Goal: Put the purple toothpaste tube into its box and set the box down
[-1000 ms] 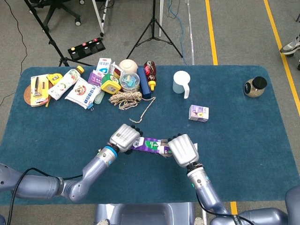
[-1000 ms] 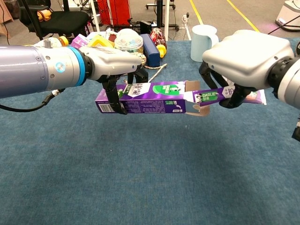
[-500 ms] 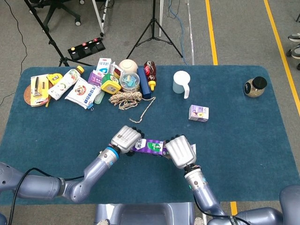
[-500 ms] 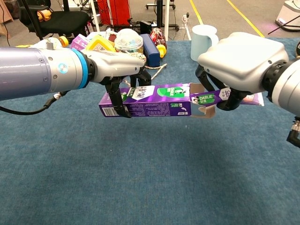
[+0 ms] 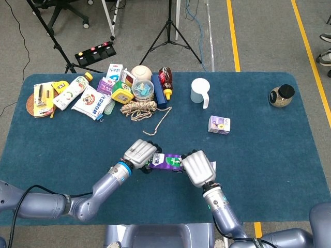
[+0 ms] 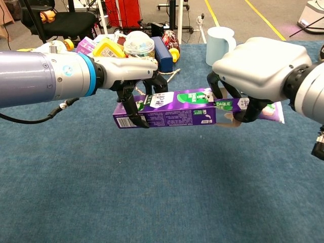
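My left hand (image 6: 132, 76) (image 5: 138, 153) grips the purple toothpaste box (image 6: 167, 108) (image 5: 164, 161) near its closed end and holds it level above the blue table. The box's open end faces my right hand (image 6: 258, 71) (image 5: 199, 167), which holds the purple toothpaste tube (image 6: 248, 108) by its rear part. The tube's front end sits inside the box mouth; its flat white crimped tail sticks out to the right past my fingers. In the head view the tube is mostly hidden under my right hand.
A pile of bottles, packets, a rope coil (image 5: 138, 109) and a dark blue box (image 6: 163, 53) lies at the back left. A pale blue jug (image 5: 199, 92) (image 6: 219, 45), a small purple carton (image 5: 219, 124) and a jar (image 5: 282, 95) stand further right.
The box and my left hand have moved right toward my right hand. The tube has slid further into the box mouth, so less of it shows between the hands.
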Controlling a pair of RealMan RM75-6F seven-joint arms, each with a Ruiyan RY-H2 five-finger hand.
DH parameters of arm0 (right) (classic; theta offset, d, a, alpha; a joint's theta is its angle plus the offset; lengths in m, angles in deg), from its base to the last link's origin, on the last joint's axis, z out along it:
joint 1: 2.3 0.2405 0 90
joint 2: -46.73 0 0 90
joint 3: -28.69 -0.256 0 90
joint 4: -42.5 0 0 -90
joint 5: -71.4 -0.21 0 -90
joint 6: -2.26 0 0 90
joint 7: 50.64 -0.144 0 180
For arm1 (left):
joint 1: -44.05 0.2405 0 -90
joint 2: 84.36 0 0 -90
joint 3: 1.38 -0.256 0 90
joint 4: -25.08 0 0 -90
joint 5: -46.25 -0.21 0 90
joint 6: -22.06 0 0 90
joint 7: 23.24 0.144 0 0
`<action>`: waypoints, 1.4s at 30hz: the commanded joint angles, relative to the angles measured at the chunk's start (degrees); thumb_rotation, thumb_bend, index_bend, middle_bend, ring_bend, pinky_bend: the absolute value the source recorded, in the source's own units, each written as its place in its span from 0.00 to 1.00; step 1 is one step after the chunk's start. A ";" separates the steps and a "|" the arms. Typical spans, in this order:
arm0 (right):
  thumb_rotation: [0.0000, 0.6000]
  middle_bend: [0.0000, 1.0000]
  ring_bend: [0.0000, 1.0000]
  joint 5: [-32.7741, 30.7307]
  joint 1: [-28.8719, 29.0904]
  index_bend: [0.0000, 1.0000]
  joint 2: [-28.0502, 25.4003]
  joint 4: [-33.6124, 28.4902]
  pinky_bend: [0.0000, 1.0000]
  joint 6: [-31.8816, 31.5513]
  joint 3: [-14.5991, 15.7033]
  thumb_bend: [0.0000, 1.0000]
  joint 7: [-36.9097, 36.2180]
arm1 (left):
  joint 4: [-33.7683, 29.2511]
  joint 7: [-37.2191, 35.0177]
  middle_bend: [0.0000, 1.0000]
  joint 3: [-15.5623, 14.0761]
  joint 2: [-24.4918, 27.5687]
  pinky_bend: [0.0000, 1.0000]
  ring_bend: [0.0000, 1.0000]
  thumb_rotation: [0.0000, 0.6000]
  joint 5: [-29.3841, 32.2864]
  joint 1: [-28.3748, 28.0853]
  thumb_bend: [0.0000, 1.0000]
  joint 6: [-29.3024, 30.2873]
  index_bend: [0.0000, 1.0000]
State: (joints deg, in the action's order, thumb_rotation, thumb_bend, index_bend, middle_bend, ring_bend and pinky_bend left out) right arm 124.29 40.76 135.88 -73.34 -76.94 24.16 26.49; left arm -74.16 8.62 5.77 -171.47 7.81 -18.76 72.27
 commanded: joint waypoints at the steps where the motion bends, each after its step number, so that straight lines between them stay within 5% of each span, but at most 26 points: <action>1: 1.00 0.48 0.48 -1.10 0.71 0.24 -0.19 -1.98 0.67 -2.06 -0.19 0.41 3.25 | 0.88 -4.02 0.34 0.57 -0.32 0.51 0.27 1.00 -1.31 1.13 0.23 -1.99 0.42; 12: 1.00 0.38 0.44 -1.12 1.60 0.19 0.42 -4.09 0.67 -6.79 0.07 0.36 8.26 | 5.27 -15.26 0.41 1.92 -2.22 0.56 0.33 1.00 -8.56 4.56 0.24 -4.68 0.47; 25: 1.00 0.34 0.41 5.77 1.15 0.18 -2.54 -9.91 0.65 -17.89 -0.22 0.36 17.18 | 14.14 -41.57 0.47 4.76 -6.53 0.58 0.38 1.00 -29.27 11.75 0.24 -1.86 0.53; 32: 1.00 0.34 0.41 8.44 -2.52 0.18 -12.66 -14.85 0.64 -20.95 -1.81 0.36 11.02 | 17.41 -51.20 0.47 4.93 -6.18 0.58 0.38 1.00 -35.87 14.00 0.24 1.57 0.53; 42: 1.00 0.34 0.41 2.25 -6.90 0.18 -23.96 -5.35 0.64 -14.63 -4.69 0.36 -6.29 | 23.99 -60.10 0.47 2.87 -7.66 0.58 0.38 1.00 -46.61 17.57 0.24 13.06 0.53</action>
State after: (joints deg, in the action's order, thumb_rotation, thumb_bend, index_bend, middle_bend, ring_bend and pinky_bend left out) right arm 128.99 35.32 113.91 -82.30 -94.34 20.44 24.09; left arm -52.52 -49.50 9.17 -178.11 -36.70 -2.27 82.21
